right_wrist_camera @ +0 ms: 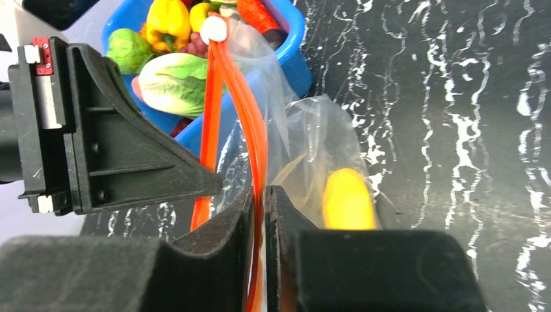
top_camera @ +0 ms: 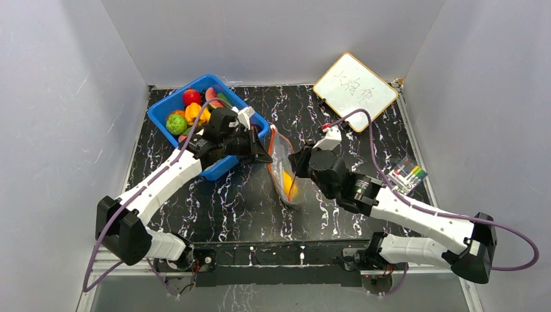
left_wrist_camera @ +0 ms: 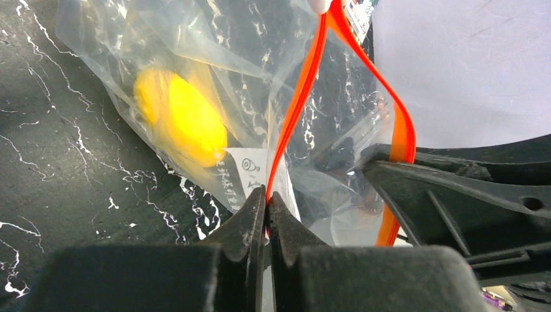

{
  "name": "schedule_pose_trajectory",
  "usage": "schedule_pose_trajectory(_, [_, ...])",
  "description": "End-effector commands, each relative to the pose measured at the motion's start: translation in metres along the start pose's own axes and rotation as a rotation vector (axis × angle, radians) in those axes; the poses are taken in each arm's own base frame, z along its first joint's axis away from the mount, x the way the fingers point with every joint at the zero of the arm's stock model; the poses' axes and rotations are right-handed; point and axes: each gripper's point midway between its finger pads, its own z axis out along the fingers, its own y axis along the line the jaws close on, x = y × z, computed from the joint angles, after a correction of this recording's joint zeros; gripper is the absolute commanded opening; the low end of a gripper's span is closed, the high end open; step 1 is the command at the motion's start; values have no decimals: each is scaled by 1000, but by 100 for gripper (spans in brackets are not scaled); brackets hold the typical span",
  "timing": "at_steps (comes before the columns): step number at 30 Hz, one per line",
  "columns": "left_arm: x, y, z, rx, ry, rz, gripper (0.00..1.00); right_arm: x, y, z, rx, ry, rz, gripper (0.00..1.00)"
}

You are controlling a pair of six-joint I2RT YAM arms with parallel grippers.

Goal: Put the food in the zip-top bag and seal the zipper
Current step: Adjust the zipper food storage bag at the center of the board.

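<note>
Left wrist view: clenched shut with the left end effector (left_wrist_camera: 266,207) on the zipper (left_wrist_camera: 305,84) of the zip-top bag (left_wrist_camera: 214,58); pinched likewise on the same strip by the right end effector (right_wrist_camera: 260,198). Propped between both arms on the tabletop (top_camera: 240,195), mouth gaping, with yellow toy food (left_wrist_camera: 182,120), perhaps a pepper, inside. Soft, slippery, near-weightless film: best gripped only along the stiffer strip

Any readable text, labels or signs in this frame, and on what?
Whiteboard: dark handwritten characters, too unclear to read.
White label on the zip-top bag: small print and a round symbol, too blurred.
Pack of markers: any print too small to tell.
Nothing is legible.
</note>
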Motion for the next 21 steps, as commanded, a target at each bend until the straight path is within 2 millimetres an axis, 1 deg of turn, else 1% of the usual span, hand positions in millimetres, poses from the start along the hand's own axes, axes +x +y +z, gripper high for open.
schedule_pose_trajectory(1, [-10,-14,-14,-4,-45,48,0,-29,-7,-12,85,-35,-79,13])
schedule_pose_trajectory(3, [-10,-15,-15,-7,-41,54,0,-32,-11,-16,107,-25,-116,15])
schedule_pose_trajectory(4, [-10,-15,-15,-7,-40,54,0,-33,-14,-17,123,-20,-136,12])
schedule_pose_trajectory(6, [-11,-17,-16,-7,-37,57,0,-38,-19,-20,158,-20,-172,2])
schedule_pose_trajectory(7, [-12,-18,-17,-7,-40,61,0,-42,-22,-23,177,-24,-189,0])
schedule_pose_trajectory(13, [-28,-35,-29,-8,-69,99,0,-77,-34,-39,270,-97,-272,0])
schedule_pose_trajectory(15, [-36,-43,-36,-10,-88,125,0,-85,-36,-45,294,-103,-285,0])
schedule_pose_trajectory(16, [-38,-42,-32,-19,-78,124,0,-88,-36,-47,297,-105,-286,0])
schedule_pose_trajectory(19, [-41,-48,-29,4,-76,126,0,-90,-26,-50,248,-90,-262,0])
schedule_pose_trajectory(21, [-41,-48,-26,10,-68,123,0,-84,-25,-49,236,-69,-255,0])
